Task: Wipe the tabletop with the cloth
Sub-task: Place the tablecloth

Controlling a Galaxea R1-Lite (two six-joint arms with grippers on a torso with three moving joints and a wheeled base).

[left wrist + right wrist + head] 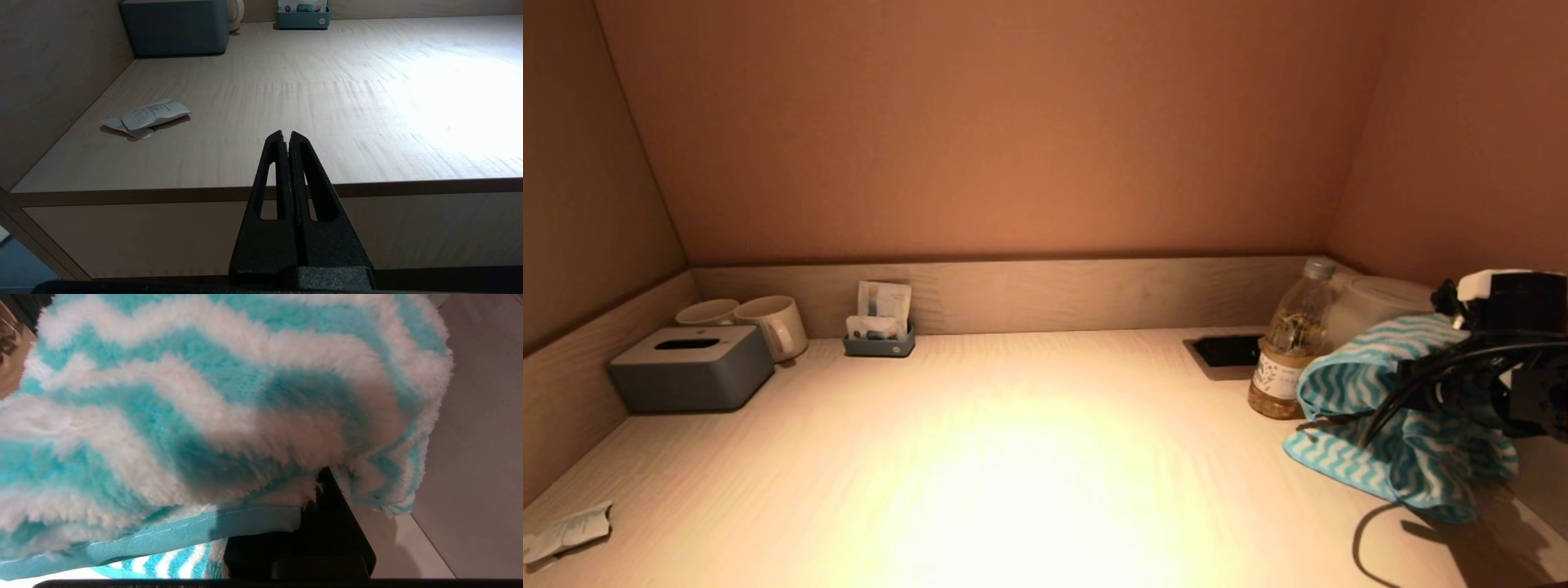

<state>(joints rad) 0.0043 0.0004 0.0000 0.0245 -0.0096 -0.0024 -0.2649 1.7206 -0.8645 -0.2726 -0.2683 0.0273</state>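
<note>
I see the cloth (1388, 408), a fluffy teal-and-white zigzag towel, bunched at the right edge of the head view. It is draped over the front of my right gripper (1429, 392); its lower folds hang down and seem to touch the tabletop (1029, 457) or sit just above it, I cannot say which. In the right wrist view the cloth (212, 408) fills nearly the whole frame and covers the fingers; only one dark finger (327, 522) shows beneath the hem. So I read the cloth as wrapped over and around the fingers, not lying beside them, but I cannot tell whether they are closed on the fabric or merely carrying it.

My judgement is that the cloth is in hand and the wiping itself is barely begun, if at all. The broad bright middle of the tabletop, from centre frame to lower left, shows no sign that tells me either way. What is left, I judge, is to press the cloth flat and sweep it across that open area.

Just to the upper left of the cloth stands a bottle (1290, 351), very near it, with a dark recess (1225, 351) in the tabletop beside it. A careless sweep could knock the bottle.

Farther out, at the left of the head view, sit a grey tissue box (690, 367), two mugs (768, 322), a small sachet holder (879, 335) and a crumpled paper (564, 531) at lower left.

My left gripper (286, 136) is parked off the front edge of the tabletop, fingers pressed together and holding nothing.
</note>
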